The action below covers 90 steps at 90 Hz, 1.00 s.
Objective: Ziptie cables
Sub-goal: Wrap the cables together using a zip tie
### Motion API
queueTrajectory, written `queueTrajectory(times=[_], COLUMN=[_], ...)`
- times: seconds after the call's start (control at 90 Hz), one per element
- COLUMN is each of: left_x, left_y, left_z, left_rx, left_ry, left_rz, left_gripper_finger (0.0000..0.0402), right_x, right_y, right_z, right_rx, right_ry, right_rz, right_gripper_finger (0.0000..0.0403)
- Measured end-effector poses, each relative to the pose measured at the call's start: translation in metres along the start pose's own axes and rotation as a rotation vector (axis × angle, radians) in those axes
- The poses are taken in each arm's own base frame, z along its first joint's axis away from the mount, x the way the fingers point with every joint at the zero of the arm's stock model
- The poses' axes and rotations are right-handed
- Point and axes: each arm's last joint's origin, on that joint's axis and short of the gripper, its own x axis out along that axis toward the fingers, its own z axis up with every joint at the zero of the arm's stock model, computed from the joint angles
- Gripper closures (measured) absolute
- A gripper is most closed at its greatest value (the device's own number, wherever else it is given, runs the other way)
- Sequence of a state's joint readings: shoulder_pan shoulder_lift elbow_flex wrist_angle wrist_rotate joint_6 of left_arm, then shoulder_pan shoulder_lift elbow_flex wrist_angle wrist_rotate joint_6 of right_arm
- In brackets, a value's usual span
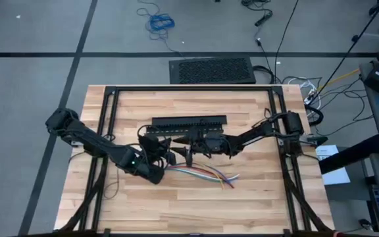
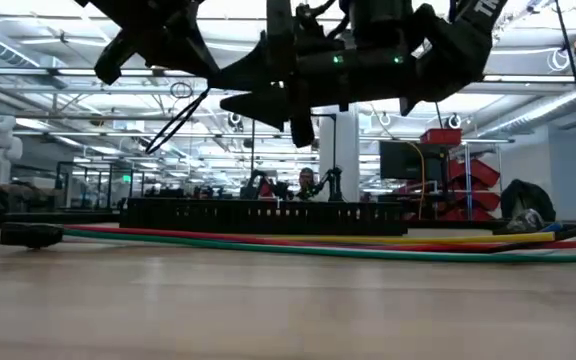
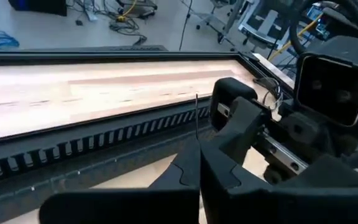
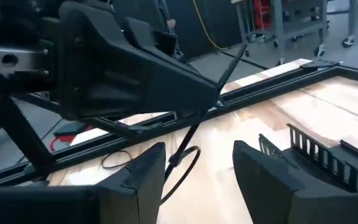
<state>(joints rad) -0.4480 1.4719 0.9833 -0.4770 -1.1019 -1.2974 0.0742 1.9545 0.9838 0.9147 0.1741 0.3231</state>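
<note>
Cables (image 1: 202, 174) lie flat on the wooden table (image 1: 242, 204), a loose multicoloured bundle running side to side, in front of both grippers and untouched by either. In the low view they rest on the wood while both grippers hang clear above them.

The left arm reaches in from the table's left edge. The left gripper (image 1: 163, 157) sits near the middle, above the bundle's left end. Its fingers are pressed together on a thin black zip tie (image 4: 194, 127), which stands up out of them in the left wrist view. In the right wrist view the strip slants down to a small loop at its lower end, apparently not around the wires.

Just beside it, the right gripper (image 4: 199, 146) faces the left one with its fingers apart. The strip's loop hangs in the gap between them without being pinched. Behind both grippers, the black slotted bar (image 1: 189, 122) lies across the table.

I judge the step in hand to be passing or readying the tie in the air; binding has not begun. The next move likely calls for the right fingers to close on the free part of the strip. Both arms must then lower together so the strip can go around the bundle.
</note>
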Motion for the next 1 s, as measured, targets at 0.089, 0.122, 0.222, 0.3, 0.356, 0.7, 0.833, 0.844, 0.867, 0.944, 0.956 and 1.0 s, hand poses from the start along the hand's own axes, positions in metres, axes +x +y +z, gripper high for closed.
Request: queueTrajectory(times=[0.089, 0.122, 0.222, 0.3, 0.356, 0.7, 0.833, 0.844, 0.867, 0.944, 0.956, 1.0], left_x=[0.0, 0.0, 0.0, 0.0, 0.0, -0.001, -0.006, -0.007, -0.009, -0.017, -0.018, -0.025], left_y=[0.0, 0.0, 0.0, 0.0, 0.0, 0.0, 0.0, 0.0, 0.0, 0.001, 0.001, 0.002], left_z=[0.0, 0.0, 0.0, 0.0, 0.0, 0.0, 0.001, 0.002, 0.004, 0.012, 0.013, 0.02], left_rx=[0.002, 0.003, 0.002, 0.003, 0.004, 0.029, 0.085, 0.092, 0.104, 0.151, 0.155, 0.18], left_ry=[-0.002, -0.002, -0.003, -0.003, -0.002, -0.007, 0.008, 0.01, 0.016, 0.017, 0.017, 0.015], left_rz=[0.001, 0.001, 0.001, 0.001, 0.001, -0.001, -0.02, -0.024, -0.032, -0.064, -0.069, -0.094], left_gripper_finger=[0.0402, 0.0402, 0.0402, 0.0402, 0.0402, 0.0402, 0.0402, 0.0402, 0.0402, 0.0402, 0.0402, 0.0402], right_x=[0.005, 0.006, 0.01, 0.011, 0.011, 0.012, 0.012, 0.012, 0.012, 0.011, 0.011, 0.009], right_y=[0.002, 0.003, 0.004, 0.004, 0.004, -0.003, -0.004, -0.004, -0.004, -0.004, -0.004, -0.005], right_z=[0.005, 0.006, 0.01, 0.01, 0.01, 0.011, 0.009, 0.009, 0.009, 0.007, 0.006, 0.002], right_rx=[-0.02, -0.027, -0.037, -0.039, -0.04, -0.117, -0.15, -0.152, -0.156, -0.176, -0.18, -0.193], right_ry=[0.006, 0.011, 0.028, 0.038, 0.04, 0.062, 0.1, 0.103, 0.11, 0.171, 0.187, 0.244], right_rz=[-0.002, -0.004, -0.012, -0.015, -0.018, 0.001, 0.077, 0.085, 0.103, 0.19, 0.204, 0.265], right_gripper_finger=[0.0223, 0.0224, 0.0237, 0.0255, 0.0276, 0.0401, 0.0402, 0.0402, 0.0402, 0.0402, 0.0402, 0.0402])
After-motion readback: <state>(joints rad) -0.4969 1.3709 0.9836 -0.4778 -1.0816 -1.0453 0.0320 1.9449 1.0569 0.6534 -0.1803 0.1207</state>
